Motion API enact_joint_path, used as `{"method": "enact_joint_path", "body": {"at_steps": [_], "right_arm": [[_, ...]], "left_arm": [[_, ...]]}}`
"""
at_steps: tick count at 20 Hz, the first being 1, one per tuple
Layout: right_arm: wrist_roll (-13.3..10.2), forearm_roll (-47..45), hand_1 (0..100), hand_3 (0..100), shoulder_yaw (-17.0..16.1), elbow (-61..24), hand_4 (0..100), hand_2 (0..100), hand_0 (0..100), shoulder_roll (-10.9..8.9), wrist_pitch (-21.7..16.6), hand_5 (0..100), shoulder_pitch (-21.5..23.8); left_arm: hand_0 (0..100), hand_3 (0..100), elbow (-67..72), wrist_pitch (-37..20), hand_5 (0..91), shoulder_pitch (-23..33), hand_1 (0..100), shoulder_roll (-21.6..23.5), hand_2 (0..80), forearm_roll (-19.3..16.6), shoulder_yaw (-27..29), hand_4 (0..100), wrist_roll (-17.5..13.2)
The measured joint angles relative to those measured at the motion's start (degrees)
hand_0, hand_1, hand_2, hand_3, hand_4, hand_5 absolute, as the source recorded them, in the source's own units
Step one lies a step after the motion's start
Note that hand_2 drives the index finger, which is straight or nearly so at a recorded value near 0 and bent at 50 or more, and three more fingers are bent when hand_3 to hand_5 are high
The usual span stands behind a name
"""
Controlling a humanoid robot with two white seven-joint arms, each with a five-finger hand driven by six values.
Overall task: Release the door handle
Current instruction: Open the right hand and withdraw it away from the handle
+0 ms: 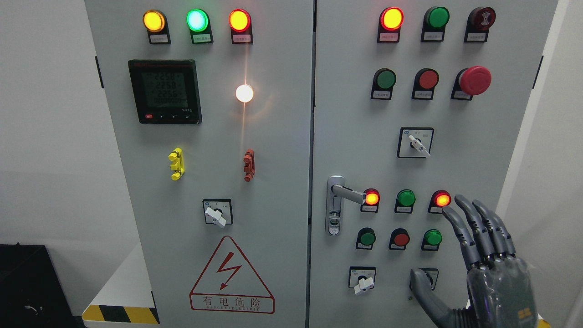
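Note:
A silver lever door handle point(347, 193) sits on its long lock plate point(334, 207) at the left edge of the right cabinet door point(355, 136), its lever pointing right. Nothing touches it. My right hand point(439, 248) is at the lower right, well to the right of the handle and lower. Its grey fingers point(473, 228) are stretched upward and the thumb point(423, 287) spread out to the left, holding nothing. The left arm does not show.
The right door carries lit red lamps point(372, 198), green and red buttons, a red mushroom stop button point(474, 80) and rotary switches point(362, 281). The left door point(273, 182) has a meter point(165, 91), lamps and a red warning triangle point(231, 277). A black box point(27, 287) stands lower left.

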Motion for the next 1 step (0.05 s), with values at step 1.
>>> {"method": "enact_joint_path", "body": {"at_steps": [1], "right_arm": [[0.0,-0.07,22,8,-0.13,-0.03,12,4,45,-0.01,-0.02,3,0.0]], "left_arm": [[12,0,0.0,0.0,0.0,0.0,56,0.0,0.0,0.0,0.0,0,0.0]]}}
